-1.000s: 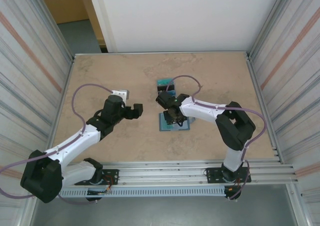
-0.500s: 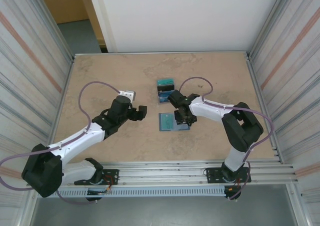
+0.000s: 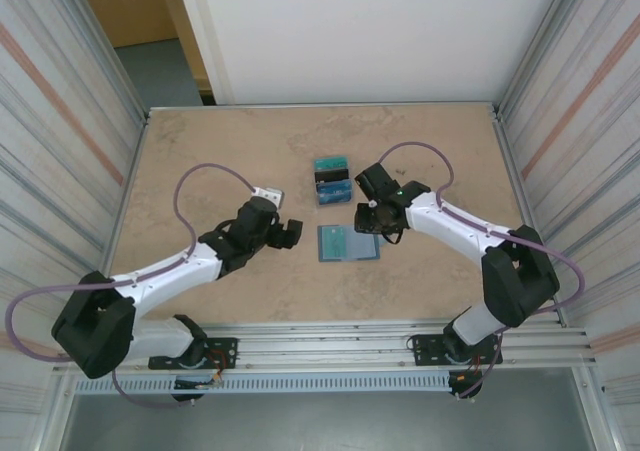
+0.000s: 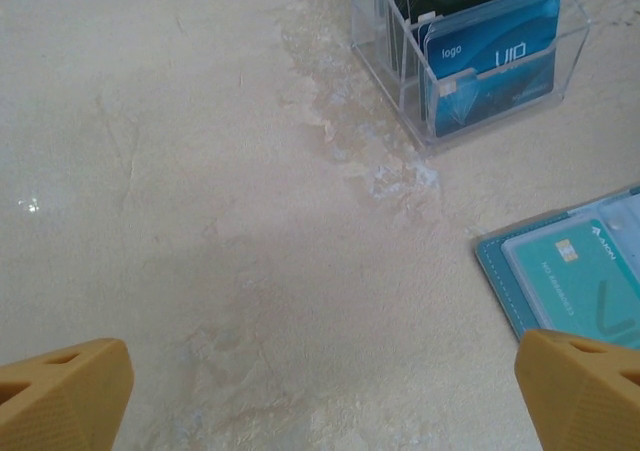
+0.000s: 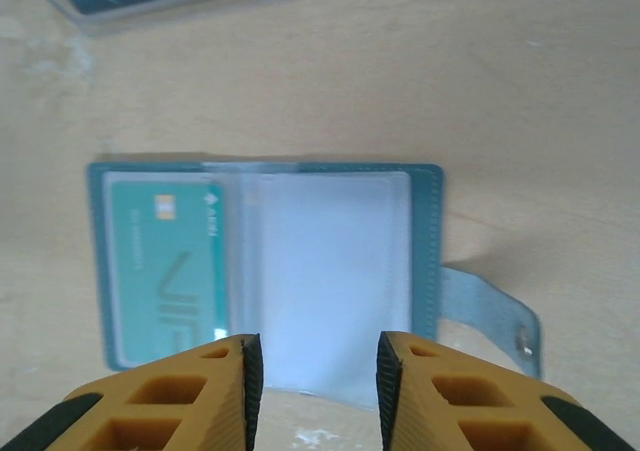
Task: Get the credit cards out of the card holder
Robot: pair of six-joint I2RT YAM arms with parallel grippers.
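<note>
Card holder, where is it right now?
Top view: the card holder lies open mid-table, just nearer than the clear card box, beside the right gripper.

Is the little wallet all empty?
No, a teal card sits in one pocket of the open card holder.

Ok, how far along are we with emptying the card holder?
Mostly done, by the look of it. Several cards stand in the clear box, and the card holder lies open with one pocket looking empty. In hand: the right gripper hovers open above the holder, holding nothing; the left gripper is open and empty too. Left: one teal card sits in the other pocket.
</note>
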